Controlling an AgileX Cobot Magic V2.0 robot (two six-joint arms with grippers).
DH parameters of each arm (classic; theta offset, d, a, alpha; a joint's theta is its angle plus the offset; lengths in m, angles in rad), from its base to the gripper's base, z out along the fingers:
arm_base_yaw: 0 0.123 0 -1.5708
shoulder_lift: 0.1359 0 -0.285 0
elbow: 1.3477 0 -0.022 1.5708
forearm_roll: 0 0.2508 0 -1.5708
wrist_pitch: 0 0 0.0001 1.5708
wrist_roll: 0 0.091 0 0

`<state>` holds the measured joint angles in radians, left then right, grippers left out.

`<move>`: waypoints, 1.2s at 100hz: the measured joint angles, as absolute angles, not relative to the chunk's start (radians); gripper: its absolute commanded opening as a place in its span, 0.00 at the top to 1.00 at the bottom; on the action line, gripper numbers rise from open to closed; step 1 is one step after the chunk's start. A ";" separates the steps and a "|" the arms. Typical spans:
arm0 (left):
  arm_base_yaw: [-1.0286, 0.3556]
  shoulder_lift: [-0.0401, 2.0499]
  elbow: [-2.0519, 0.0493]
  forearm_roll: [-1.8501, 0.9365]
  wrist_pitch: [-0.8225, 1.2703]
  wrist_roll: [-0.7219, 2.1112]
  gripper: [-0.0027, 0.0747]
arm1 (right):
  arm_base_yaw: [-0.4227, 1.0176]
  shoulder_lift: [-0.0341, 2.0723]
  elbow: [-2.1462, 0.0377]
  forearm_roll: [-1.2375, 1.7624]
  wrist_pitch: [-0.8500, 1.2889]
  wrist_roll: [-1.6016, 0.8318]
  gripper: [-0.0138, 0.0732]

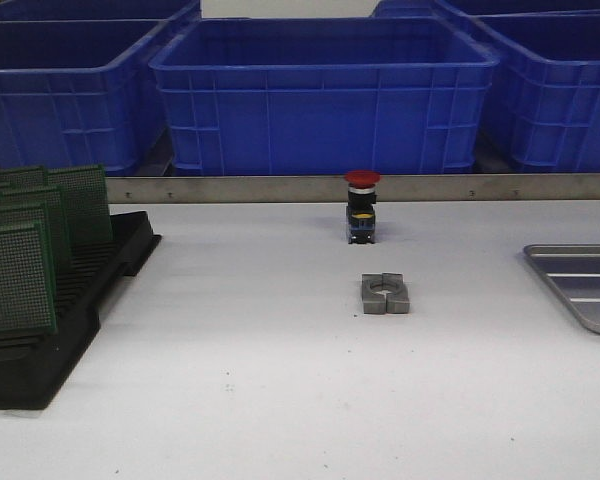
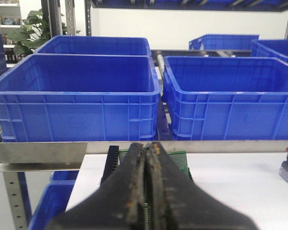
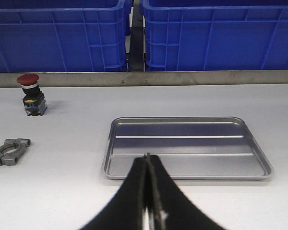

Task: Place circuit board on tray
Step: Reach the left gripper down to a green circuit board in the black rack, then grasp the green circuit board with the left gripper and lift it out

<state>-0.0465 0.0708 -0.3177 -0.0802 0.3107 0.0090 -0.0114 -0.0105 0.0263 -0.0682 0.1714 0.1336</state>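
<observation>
Several green circuit boards (image 1: 15, 280) stand upright in a black slotted rack (image 1: 40, 365) at the left of the table. The silver tray (image 1: 580, 285) lies empty at the right edge. Neither gripper shows in the front view. In the left wrist view my left gripper (image 2: 148, 146) is shut, hanging over the near side of the rack (image 2: 111, 160). Green boards (image 2: 180, 158) show behind its fingers, and a sliver of green shows through the slit between them. In the right wrist view my right gripper (image 3: 147, 155) is shut and empty, with its tips over the near rim of the tray (image 3: 187, 143).
A red push button (image 1: 361, 205) and a grey metal clamp (image 1: 385, 294) sit mid-table between rack and tray. Blue plastic bins (image 1: 325, 95) line a shelf behind a steel rail (image 1: 280, 188) at the back of the table.
</observation>
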 measured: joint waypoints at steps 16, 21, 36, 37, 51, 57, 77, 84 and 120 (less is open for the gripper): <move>-0.046 0.219 -0.449 -0.071 0.401 0.009 0.99 | -0.011 -0.010 0.026 -0.068 0.171 0.134 0.91; -0.046 0.263 -0.484 -0.070 0.436 0.009 0.99 | -0.011 -0.010 0.026 -0.068 0.171 0.134 0.91; -0.046 0.430 -0.594 -0.080 0.516 0.009 0.99 | -0.011 -0.010 0.026 -0.068 0.171 0.134 0.91; -0.046 0.445 -0.598 -0.080 0.519 0.009 0.99 | -0.011 -0.010 0.026 -0.068 0.171 0.134 0.91; -0.046 0.590 -0.674 -0.085 0.590 0.011 0.90 | -0.011 -0.010 0.026 -0.068 0.171 0.134 0.91; -0.046 0.645 -0.706 -0.092 0.627 0.036 0.81 | -0.011 -0.010 0.026 -0.068 0.171 0.134 0.91; -0.046 0.847 -0.811 -0.152 0.742 0.227 0.57 | -0.011 -0.010 0.026 -0.068 0.171 0.134 0.91; -0.046 0.912 -0.844 -0.172 0.778 0.317 0.57 | -0.011 -0.010 0.026 -0.068 0.171 0.134 0.91; -0.046 1.285 -0.990 -0.478 0.945 1.168 0.57 | -0.011 -0.010 0.026 -0.068 0.171 0.134 0.91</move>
<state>-0.0465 1.2854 -0.9903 -0.4785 0.9448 1.1677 -0.0114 -0.0105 0.0263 -0.0682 0.1714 0.1336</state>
